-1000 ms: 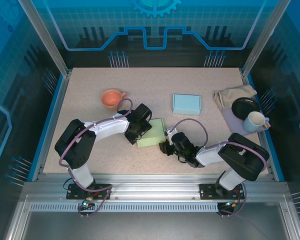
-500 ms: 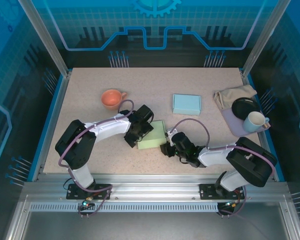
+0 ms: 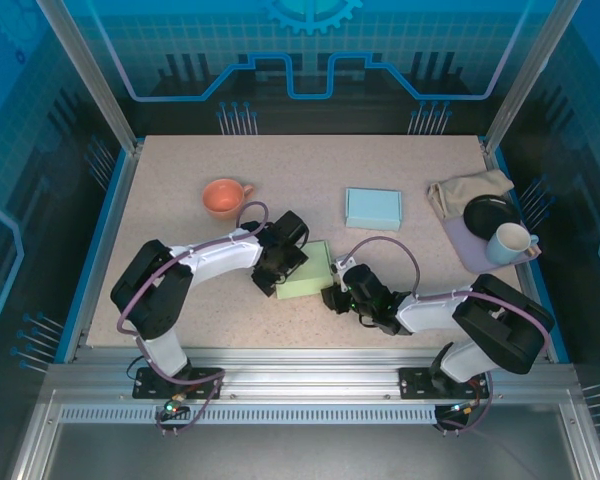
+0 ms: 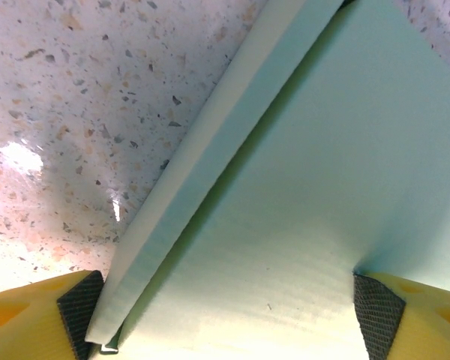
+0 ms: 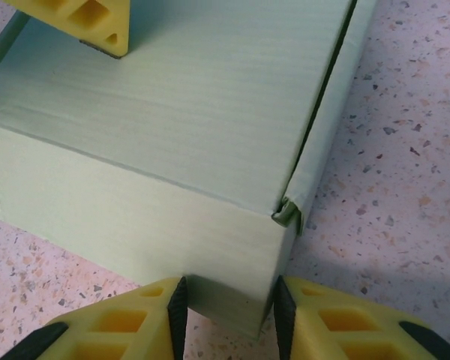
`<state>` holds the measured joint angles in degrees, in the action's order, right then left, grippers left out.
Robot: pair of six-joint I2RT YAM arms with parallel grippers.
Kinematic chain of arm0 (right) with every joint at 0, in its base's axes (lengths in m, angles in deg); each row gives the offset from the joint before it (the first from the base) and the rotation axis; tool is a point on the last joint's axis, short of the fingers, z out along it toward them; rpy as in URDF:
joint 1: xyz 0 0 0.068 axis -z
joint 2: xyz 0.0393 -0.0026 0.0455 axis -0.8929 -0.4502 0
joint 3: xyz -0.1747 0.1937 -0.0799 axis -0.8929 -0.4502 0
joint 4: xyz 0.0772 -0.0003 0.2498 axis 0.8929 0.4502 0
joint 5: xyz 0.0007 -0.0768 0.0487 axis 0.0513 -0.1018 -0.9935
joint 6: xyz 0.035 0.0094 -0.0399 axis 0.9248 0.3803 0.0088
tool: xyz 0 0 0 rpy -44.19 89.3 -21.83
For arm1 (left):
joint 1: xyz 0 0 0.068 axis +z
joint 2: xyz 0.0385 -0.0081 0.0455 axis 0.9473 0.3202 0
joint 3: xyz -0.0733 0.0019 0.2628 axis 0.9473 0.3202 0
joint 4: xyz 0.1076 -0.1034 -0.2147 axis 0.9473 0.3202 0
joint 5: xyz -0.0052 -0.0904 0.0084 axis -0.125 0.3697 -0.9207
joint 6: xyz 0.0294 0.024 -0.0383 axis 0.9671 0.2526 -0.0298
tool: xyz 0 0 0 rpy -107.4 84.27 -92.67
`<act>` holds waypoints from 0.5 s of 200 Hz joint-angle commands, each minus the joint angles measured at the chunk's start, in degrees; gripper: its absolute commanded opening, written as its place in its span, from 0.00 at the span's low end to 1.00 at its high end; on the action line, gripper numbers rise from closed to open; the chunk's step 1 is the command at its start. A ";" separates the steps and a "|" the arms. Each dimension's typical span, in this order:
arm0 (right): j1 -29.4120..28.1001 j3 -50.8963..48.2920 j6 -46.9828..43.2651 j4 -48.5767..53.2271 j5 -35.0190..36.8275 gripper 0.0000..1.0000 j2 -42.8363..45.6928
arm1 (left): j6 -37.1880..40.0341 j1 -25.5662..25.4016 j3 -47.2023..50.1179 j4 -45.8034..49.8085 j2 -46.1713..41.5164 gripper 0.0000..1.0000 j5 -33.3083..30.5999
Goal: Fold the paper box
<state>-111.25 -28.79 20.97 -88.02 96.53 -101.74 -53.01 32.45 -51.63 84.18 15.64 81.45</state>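
The pale green paper box (image 3: pixel 308 270) lies flat near the table's front middle, its lid down. My left gripper (image 3: pixel 277 268) is at the box's left end and my right gripper (image 3: pixel 336 292) at its near right corner. In the left wrist view the box lid (image 4: pixel 300 165) runs between the wide-open fingers of the left gripper (image 4: pixel 225 307). One pad sits by the side flap (image 4: pixel 210 142) and the other rests on the lid. The right gripper (image 5: pixel 229 300) pinches the box (image 5: pixel 172 112) at its corner, both pads on the walls. A left fingertip (image 5: pixel 97 22) rests on the lid.
An orange cup (image 3: pixel 223 197) stands at the back left. A light blue closed box (image 3: pixel 373 208) lies behind the green one. At the right edge are a beige cloth (image 3: pixel 470 190), a black plate (image 3: pixel 492 212) and a light blue mug (image 3: pixel 510 242) on a purple mat (image 3: pixel 468 245).
The right arm's elbow swung right and lower a second ago, then held. The green box shifted slightly. The left arm has barely moved.
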 commanded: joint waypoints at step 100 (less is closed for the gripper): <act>-1.03 1.14 0.66 -0.99 -0.85 0.36 0.27 | -2.25 -2.44 0.42 2.31 0.22 0.86 4.54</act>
<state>-111.25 -28.79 20.95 -87.84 97.23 -101.74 -53.68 32.03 -51.66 84.29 15.53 81.41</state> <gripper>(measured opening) 0.355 0.851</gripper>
